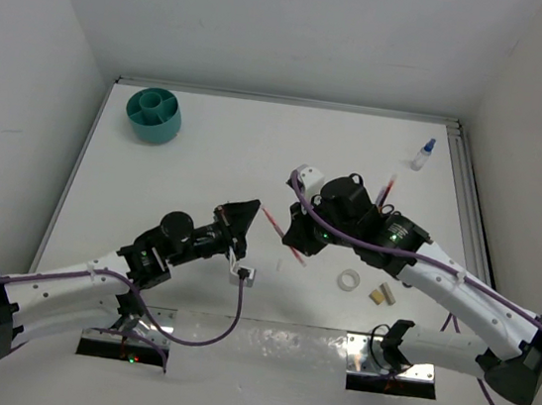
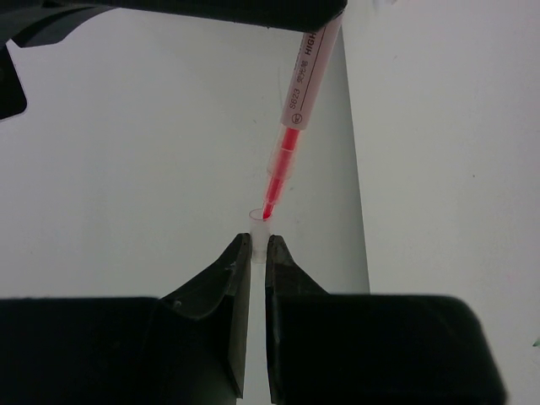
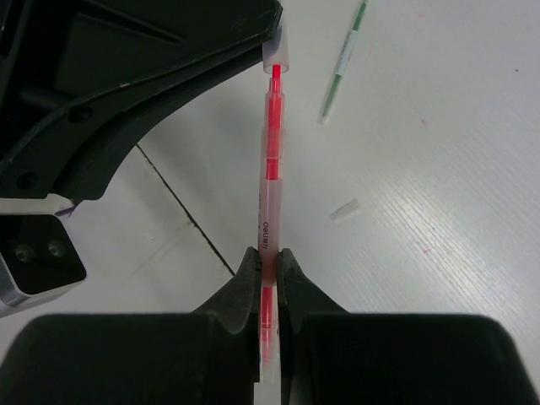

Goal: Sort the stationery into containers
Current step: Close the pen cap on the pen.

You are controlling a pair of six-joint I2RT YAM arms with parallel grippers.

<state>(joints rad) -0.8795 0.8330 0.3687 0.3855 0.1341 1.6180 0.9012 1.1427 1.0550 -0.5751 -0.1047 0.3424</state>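
Holding the red pen (image 3: 270,169) by its barrel, the right gripper (image 3: 268,259) is pinched firmly on it, which keeps the tip pointed at the left gripper (image 2: 260,246). The left gripper is pressed together on a small clear cap (image 2: 259,226), its mouth facing the tip. The tip sits at that mouth, so the step in hand appears to be capping before sorting. The pen hangs in mid-air over the middle of the table (image 1: 207,154), well apart from the teal pot (image 1: 155,114) at the far left corner. A green pen (image 3: 344,63) and a short clear piece (image 3: 344,210) lie on the table beneath. A tape ring (image 1: 348,281) and tan blocks (image 1: 383,295) lie near the right arm. The left gripper stands between the pen and the pot.
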